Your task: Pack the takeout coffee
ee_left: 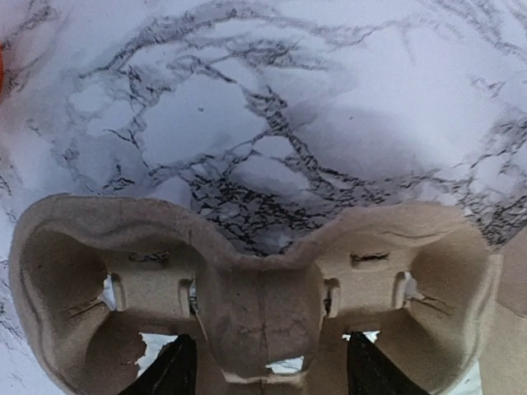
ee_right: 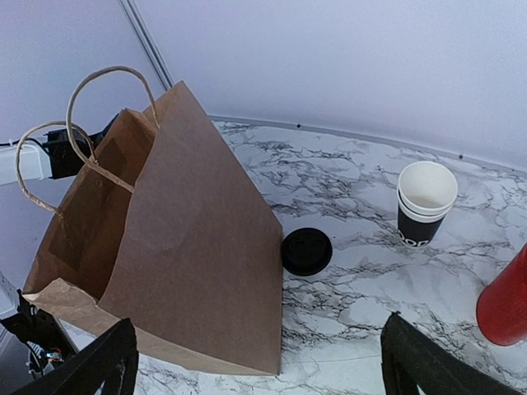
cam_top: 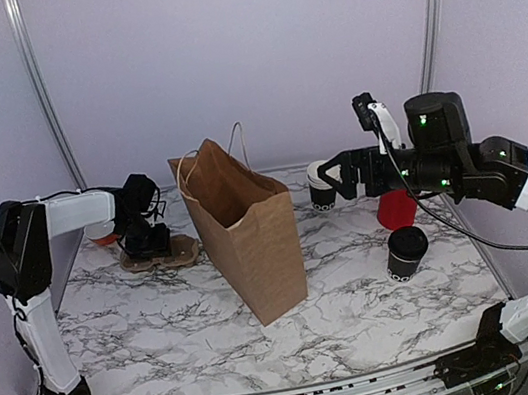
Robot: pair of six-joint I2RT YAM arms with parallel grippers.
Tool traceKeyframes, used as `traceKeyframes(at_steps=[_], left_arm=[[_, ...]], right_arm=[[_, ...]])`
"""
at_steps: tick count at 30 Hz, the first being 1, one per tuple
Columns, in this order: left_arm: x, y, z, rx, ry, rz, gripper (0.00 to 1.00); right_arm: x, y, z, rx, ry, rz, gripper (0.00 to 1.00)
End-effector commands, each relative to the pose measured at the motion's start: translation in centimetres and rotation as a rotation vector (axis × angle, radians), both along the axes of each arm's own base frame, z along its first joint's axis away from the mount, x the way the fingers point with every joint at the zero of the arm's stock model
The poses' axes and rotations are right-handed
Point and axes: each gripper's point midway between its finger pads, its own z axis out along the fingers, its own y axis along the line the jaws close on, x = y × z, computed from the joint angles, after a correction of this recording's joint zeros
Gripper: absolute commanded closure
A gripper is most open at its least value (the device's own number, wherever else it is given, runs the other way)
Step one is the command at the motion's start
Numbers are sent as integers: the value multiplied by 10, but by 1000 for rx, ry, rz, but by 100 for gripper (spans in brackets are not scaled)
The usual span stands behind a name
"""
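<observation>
The right jaws [ee_right: 259, 354] gape wide and grip nothing. Ahead of them sit the stack of cups [ee_right: 424, 206] and a loose black lid [ee_right: 306, 251], so they may well take the wrong cup. The takeout coffee [cam_top: 407, 253] stands behind and below them, just past the red cylinder [cam_top: 398, 208], which a careless swing could topple. It is a small black paper cup, dark on top, and a hard squeeze would likely crumple it. The left jaws [ee_left: 268, 374] straddle the middle post of the cardboard carrier [ee_left: 263, 296]. I cannot tell whether they pinch it.
</observation>
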Motion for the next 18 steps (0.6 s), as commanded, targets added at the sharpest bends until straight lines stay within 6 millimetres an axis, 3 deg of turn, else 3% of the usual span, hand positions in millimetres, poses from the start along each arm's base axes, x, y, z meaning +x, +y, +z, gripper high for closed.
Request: traceKeyframes(at_steps=[1, 5, 7, 18], left_arm=[[-6, 10, -15, 48, 83, -32, 37], [-9, 10, -28, 44, 119, -38, 38], [-12, 11, -30, 49, 127, -37, 44], [-12, 13, -24, 50, 109, -26, 64]], right_arm=[[0, -4, 31, 86, -50, -15, 0], [1, -2, 29, 91, -50, -15, 0], [3, -1, 27, 80, -49, -12, 0], [8, 10, 28, 55, -51, 11, 0]])
